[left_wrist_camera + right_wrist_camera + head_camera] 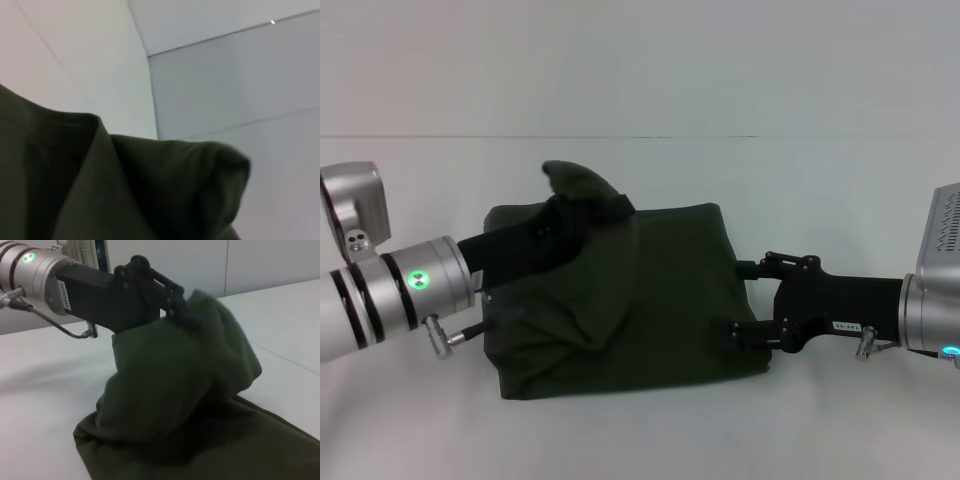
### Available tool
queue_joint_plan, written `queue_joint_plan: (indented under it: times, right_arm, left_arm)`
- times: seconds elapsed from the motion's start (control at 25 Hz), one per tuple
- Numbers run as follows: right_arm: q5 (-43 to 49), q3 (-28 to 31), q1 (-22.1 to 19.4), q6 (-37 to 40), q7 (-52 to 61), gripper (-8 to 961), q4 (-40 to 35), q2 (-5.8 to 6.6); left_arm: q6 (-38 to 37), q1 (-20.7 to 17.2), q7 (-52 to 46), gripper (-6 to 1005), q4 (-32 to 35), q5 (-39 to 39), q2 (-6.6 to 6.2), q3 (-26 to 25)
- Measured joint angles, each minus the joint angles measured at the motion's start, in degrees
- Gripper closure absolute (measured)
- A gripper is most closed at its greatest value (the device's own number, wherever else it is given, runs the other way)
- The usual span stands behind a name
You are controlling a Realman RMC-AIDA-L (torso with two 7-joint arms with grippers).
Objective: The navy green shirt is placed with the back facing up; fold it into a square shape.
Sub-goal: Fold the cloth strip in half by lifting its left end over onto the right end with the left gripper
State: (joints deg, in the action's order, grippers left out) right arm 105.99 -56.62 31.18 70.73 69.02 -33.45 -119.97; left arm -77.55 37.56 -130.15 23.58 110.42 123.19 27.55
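Fingers (pixel 172 302) of left gripper (pixel 582 205) pinching soft, matte shirt (pixel 650 300) fold.

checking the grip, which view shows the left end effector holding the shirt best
The right wrist view: the left end effector lifts a bunched fold of the navy green shirt. The head view shows its fingers in front of the fabric; the left wrist view shows only cloth.

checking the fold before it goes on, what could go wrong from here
The left gripper holds a bunched flap of the navy green shirt lifted over the folded stack; if the flap slips, it could land crumpled and spoil the square. The right gripper sits at the shirt's right edge; it is open and holds nothing, so pulling the flap across may drag the stack along the table.
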Motion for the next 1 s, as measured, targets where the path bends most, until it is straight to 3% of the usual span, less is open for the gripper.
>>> queue_joint_plan:
  times: [0.28, 0.68, 0.8, 1.0]
  right_arm:
    - [-0.03, 0.19, -0.15, 0.04, 0.16, 70, -0.02, 0.0]
    - [-0.09, 1.08, -1.53, 0.09, 0.4, 71, -0.33, 0.26]
    - [0.08, 3.03, -2.48, 1.34, 0.59, 71, -0.62, 0.66]
    - [0.18, 6.96, -4.68, 6.06, 6.77, 71, -3.54, 1.96]
  left_arm:
    - [-0.49, 0.38, 1.73, 652, -0.98, -0.41, 0.61, 0.26]
    - [-6.36, 0.33, 0.81, 253, -1.69, -5.6, 0.3, -0.15]
    - [-9.28, -0.3, 0.53, 167, -1.49, -7.57, -0.59, -0.1]
    - [-12.93, -2.33, 4.01, 86, -1.1, -7.16, -3.82, 3.7]
